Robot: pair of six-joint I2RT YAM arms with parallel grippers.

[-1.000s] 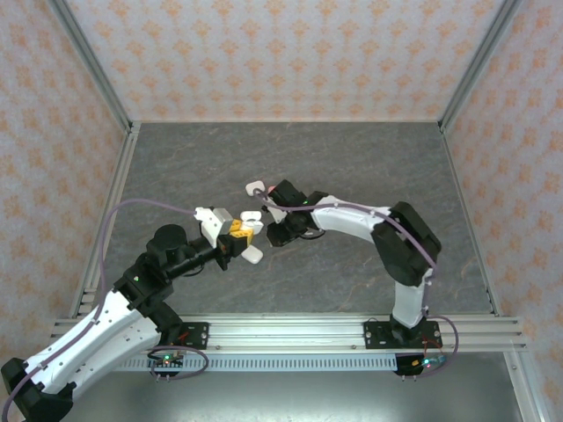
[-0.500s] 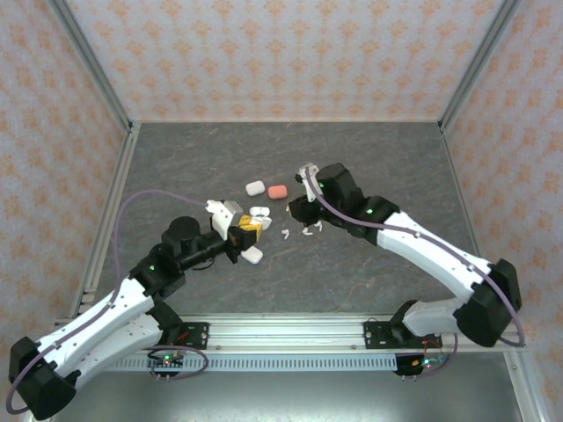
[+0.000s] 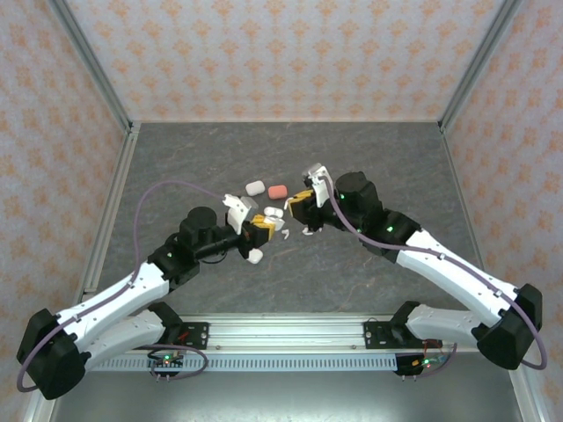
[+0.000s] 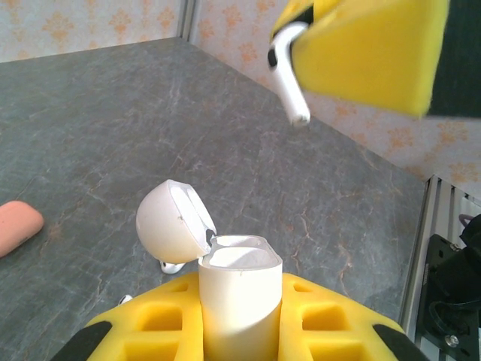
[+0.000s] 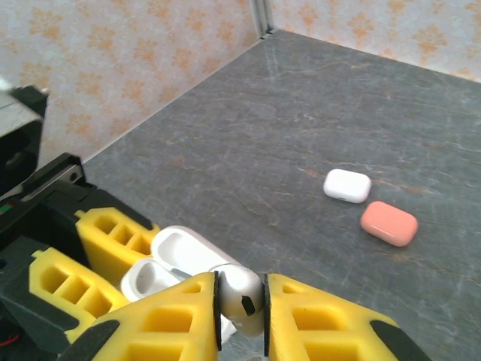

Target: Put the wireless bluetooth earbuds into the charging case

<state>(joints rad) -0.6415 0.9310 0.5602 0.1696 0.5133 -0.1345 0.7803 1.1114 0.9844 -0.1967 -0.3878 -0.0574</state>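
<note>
Earbud pinched beside an open case, stem leading

The left gripper [image 4: 240,331] is pressed together on the white charging case [image 4: 239,289], its lid [image 4: 169,229] flipped back, so the mouth faces outward as a steady target. The right gripper [image 5: 240,308] pinches a white earbud [image 4: 288,75] by its head, probably to leave the stem free for the well. The earbud's long axis runs steeply, slightly slanted, with the stem tip pointing back toward the case; it hangs apart from the mouth and off to one side. A closed white case [image 5: 347,186] and a coral case [image 5: 388,223] lie side by side on the table [image 3: 352,158] beyond
</note>
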